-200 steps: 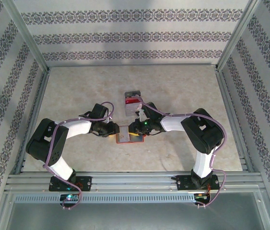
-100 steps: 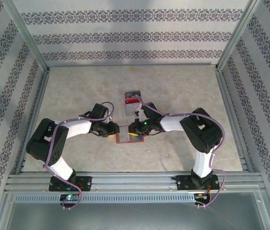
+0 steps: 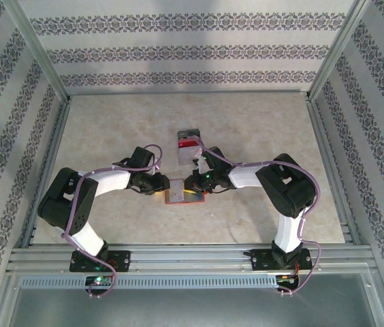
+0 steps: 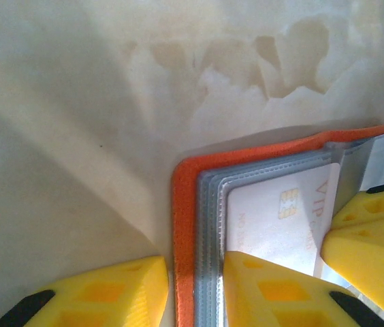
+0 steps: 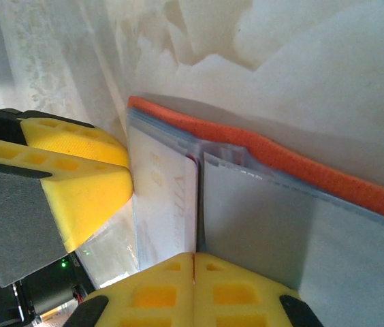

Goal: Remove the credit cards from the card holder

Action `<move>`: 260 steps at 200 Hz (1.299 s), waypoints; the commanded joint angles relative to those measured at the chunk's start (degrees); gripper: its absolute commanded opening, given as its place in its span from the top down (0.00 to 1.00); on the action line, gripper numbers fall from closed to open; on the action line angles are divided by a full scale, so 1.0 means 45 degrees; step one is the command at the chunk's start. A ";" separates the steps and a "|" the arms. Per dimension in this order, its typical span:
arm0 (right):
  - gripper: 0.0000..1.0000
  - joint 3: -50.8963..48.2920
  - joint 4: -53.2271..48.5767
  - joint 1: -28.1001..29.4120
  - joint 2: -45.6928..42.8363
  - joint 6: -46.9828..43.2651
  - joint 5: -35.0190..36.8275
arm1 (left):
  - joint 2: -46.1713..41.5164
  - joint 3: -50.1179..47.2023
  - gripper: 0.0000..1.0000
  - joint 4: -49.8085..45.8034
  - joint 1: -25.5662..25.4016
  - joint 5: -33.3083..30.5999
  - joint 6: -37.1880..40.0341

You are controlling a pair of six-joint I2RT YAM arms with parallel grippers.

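Top external: The card holder (image 3: 185, 196) lay open on the table (image 3: 110, 136), in the near middle between the two arms. The left gripper (image 3: 163, 185) was at its left edge and the right gripper (image 3: 189, 182) was over its far right part. A clear tray (image 3: 188, 146) with red and pale contents stood just behind, apart from the holder. Finger state was too small to read here.

Left wrist: The left gripper's yellow fingers (image 4: 110, 293) sat on either side of the holder's orange edge (image 4: 185, 225). One was outside the cover and the other on the stacked grey sleeves (image 4: 209, 225), still part open around that edge. A white card (image 4: 274, 218) with a gold chip and "VIP" lettering lay inside a sleeve. The right gripper's fingers (image 4: 372, 231) pressed in from the right, over the card's far end.

Right wrist: The right gripper's fingers (image 5: 240, 293) were pressed together, and a thin leaf of the holder rose from their seam. I could not tell whether that leaf was sleeve alone or sleeve with card. The white card (image 5: 165, 204) was just left of the seam and a grey sleeve (image 5: 260, 225) was right of it. The orange cover (image 5: 294, 167) ran behind them. The left gripper's fingers (image 5: 69, 184) were at the left, against the holder.
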 commanded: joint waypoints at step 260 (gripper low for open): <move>0.94 -0.1172 0.1304 -0.0345 -0.0360 0.0349 -0.0270 | 0.1904 -0.0733 0.68 -0.0790 -0.0228 -0.2636 0.0564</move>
